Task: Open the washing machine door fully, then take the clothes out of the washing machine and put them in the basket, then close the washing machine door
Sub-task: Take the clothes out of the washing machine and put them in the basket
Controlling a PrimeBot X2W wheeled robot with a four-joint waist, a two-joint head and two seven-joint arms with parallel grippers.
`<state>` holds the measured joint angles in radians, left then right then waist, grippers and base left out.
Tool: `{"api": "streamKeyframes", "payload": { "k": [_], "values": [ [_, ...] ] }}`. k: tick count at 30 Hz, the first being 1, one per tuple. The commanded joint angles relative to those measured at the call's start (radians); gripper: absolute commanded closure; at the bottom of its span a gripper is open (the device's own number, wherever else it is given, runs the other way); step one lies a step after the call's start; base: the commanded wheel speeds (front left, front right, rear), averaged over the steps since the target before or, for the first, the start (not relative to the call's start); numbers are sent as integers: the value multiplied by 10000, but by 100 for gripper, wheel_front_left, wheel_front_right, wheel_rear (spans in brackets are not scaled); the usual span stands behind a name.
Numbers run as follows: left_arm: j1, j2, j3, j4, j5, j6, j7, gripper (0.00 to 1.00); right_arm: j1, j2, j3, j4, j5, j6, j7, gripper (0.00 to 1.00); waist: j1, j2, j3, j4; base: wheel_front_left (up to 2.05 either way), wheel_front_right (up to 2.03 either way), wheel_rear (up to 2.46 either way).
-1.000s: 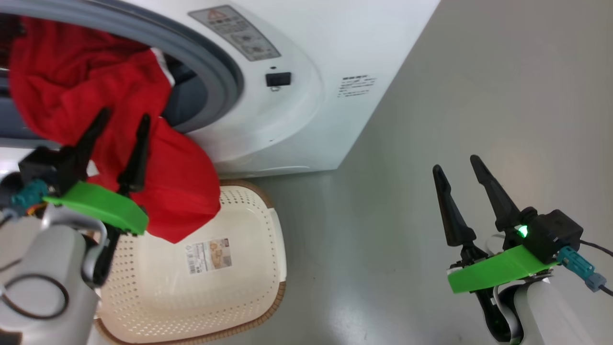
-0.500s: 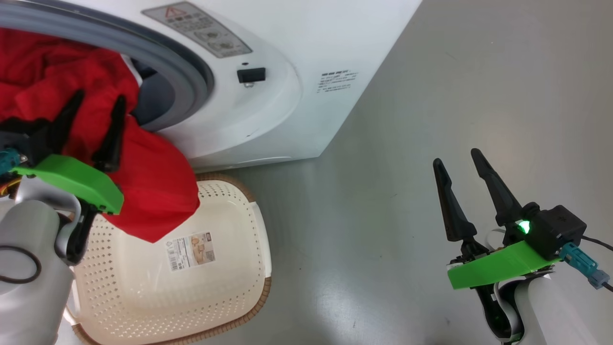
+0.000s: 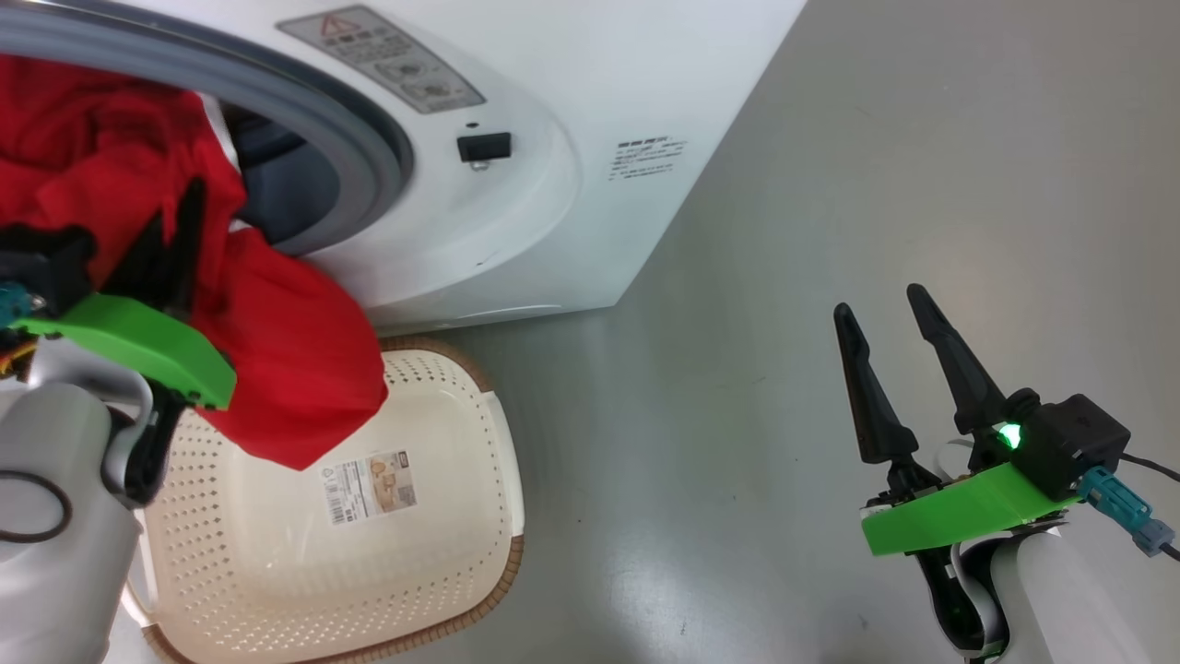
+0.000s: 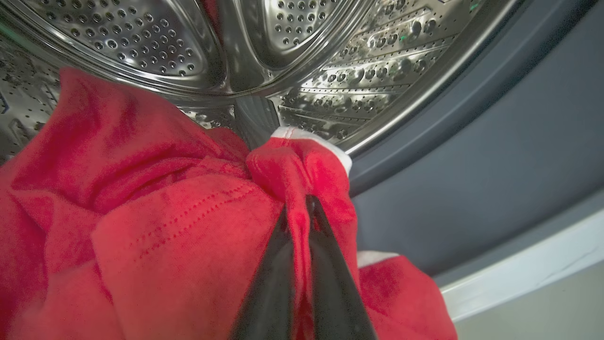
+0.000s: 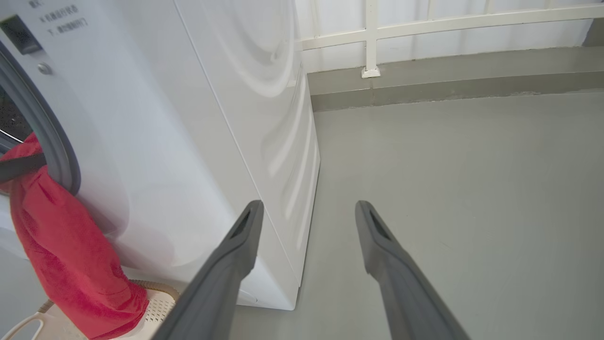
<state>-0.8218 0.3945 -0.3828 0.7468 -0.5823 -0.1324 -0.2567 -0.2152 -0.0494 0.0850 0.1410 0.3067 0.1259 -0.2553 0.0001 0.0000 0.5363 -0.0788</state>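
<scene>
Red clothes spill out of the washing machine mouth and hang down over the cream basket on the floor below. My left gripper is at the mouth, shut on the clothes. In the left wrist view its fingertips pinch a fold of the clothes with white trim, in front of the steel drum. My right gripper hovers open over the floor at the right, holding nothing. The washing machine door is out of view.
Grey rubber seal rings the drum opening. The right wrist view has the open gripper beside the machine's white side, the hanging clothes and the basket. Grey floor spreads to the right, ending at a white railing.
My left gripper's fingers have closed on the red fabric at the drum mouth. The head camera shifted a little early on. The right arm has stayed put.
</scene>
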Motion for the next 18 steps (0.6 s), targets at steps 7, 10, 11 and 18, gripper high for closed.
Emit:
{"api": "streamKeyframes", "payload": {
  "k": [7,10,11,18],
  "values": [
    [913,89,1665,-914,55,17,-51,100,-17,-8,220,-207,44,48,-65,0,-1,0,-164,140,0,0,0],
    [1698,-123,2177,-1451,228,17,-51,100,31,-8,238,-181,62,48,-65,0,-1,0,-240,180,0,0,0],
    [1972,-200,2332,-1645,312,17,-51,100,48,-8,228,-180,66,48,-65,0,-1,0,-252,205,0,0,0],
    [3605,-930,3110,-2837,597,17,-51,100,110,-8,132,-177,27,48,-65,0,-1,0,-292,401,0,0,0]
  ]
}}
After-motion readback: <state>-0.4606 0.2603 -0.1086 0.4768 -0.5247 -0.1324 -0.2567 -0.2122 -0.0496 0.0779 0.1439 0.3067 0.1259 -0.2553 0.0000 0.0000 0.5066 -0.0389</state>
